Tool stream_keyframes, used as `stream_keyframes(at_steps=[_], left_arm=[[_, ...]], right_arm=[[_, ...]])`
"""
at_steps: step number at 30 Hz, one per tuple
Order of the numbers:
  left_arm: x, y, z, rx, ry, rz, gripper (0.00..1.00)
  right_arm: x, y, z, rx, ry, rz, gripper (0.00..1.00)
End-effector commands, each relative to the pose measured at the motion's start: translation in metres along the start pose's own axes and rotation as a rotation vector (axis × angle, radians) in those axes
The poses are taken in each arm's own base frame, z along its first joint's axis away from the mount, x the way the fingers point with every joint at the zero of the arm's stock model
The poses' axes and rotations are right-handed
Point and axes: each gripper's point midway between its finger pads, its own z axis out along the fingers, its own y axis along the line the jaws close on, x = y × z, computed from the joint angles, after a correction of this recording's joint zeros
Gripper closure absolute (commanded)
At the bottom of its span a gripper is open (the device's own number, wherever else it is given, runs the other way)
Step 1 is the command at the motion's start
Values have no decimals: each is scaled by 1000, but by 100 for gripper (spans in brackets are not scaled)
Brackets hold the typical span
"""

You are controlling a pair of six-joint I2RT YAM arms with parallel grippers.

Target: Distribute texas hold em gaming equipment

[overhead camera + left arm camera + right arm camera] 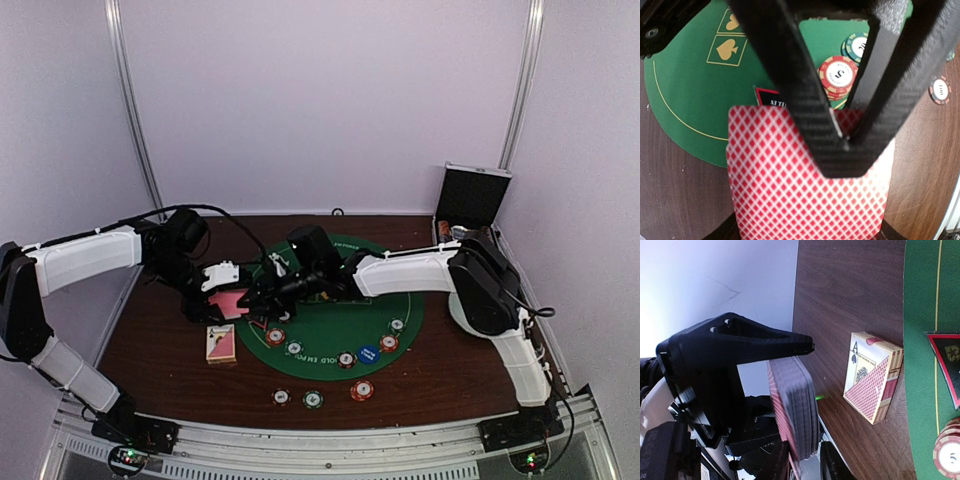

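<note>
Clamping the red-backed card deck (pixel 785 190), left gripper (pixel 846 142) holds it above the wooden table (pixel 450 380); right gripper (pixel 258 303) sits at the deck's edge, grip unclear.

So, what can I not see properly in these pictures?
Faces of the deck: every view shows backs or edges only.
Whether the right gripper touches the deck: top view crowded, right wrist view shows both fingertips but no clear contact.
Mat lettering: deck and fingers cover it in left wrist view; only partly readable from top.
Case contents: too dark, top view.
</note>
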Motion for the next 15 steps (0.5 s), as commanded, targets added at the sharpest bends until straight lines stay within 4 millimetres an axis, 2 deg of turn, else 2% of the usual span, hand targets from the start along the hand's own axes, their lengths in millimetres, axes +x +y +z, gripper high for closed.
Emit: stream_keyframes(at_steps=[1,9,12,15], left_arm=[[-7,12,-10,-73,-33,27,81],[-2,14,-7,-80,-8,27,81],[1,17,-5,-95,9,29,82],[6,19,-3,-107,27,28,82]], right_arm=[[0,3,-14,33,-19,-4,79],[-3,17,-18,-37,-37,16,93],[-7,17,-22,-56,-47,27,100],[-9,15,-28,-49,-55,30,100]])
